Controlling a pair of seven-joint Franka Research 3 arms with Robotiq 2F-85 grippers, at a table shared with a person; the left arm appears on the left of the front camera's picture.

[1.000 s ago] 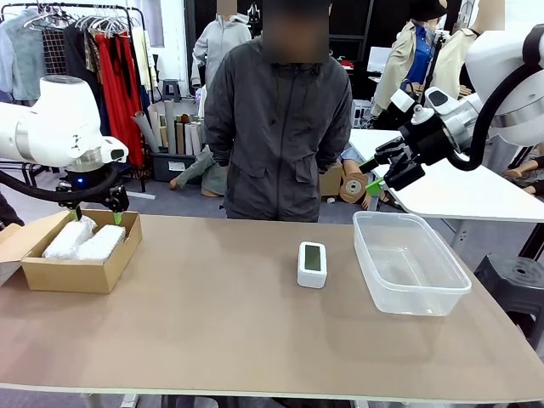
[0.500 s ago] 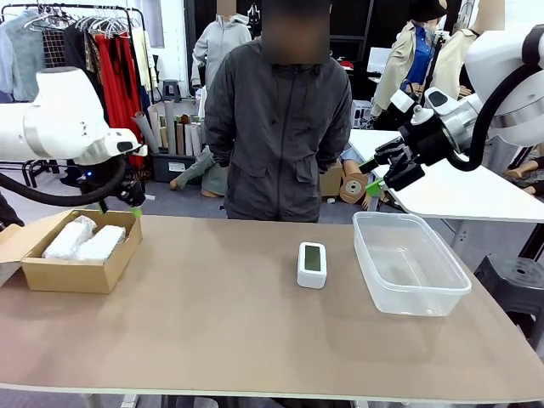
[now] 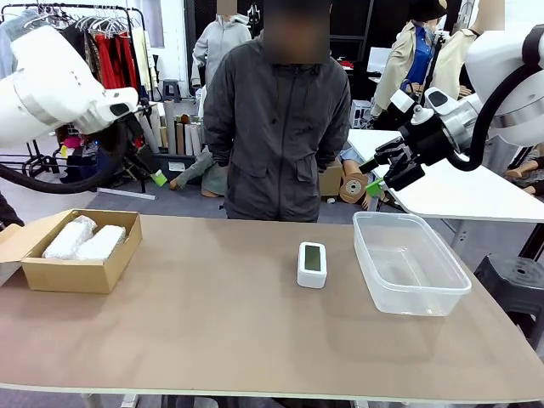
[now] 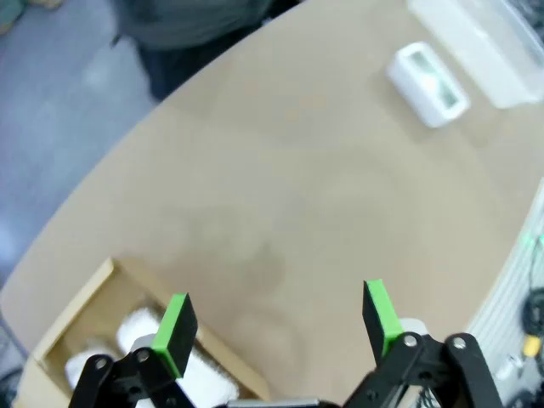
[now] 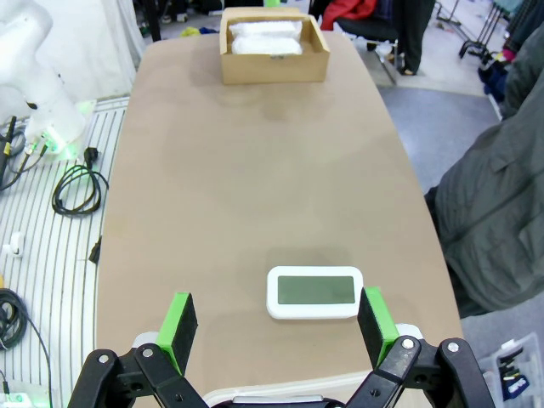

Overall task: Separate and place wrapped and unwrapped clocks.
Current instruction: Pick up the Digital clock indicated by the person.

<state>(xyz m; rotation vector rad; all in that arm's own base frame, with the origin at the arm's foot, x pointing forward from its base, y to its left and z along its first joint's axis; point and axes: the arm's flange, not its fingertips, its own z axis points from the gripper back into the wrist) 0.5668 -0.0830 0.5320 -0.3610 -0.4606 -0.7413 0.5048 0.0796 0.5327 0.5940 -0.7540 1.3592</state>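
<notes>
Both gape wide, empty — right pincer (image 5: pixel 277 323) sits nearer, bare clock (image 5: pixel 314 292) at its twelve o'clock, long axis running finger to finger; left pincer (image 4: pixel 279 321) hangs farther off.

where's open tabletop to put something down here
The widest bare stretch lies between the cardboard box and the bare clock; the whole near strip of the table is free too. The clear tub is empty. Tightest: the gap between clock and tub, and the box, taken up by two wrapped bundles.
</notes>
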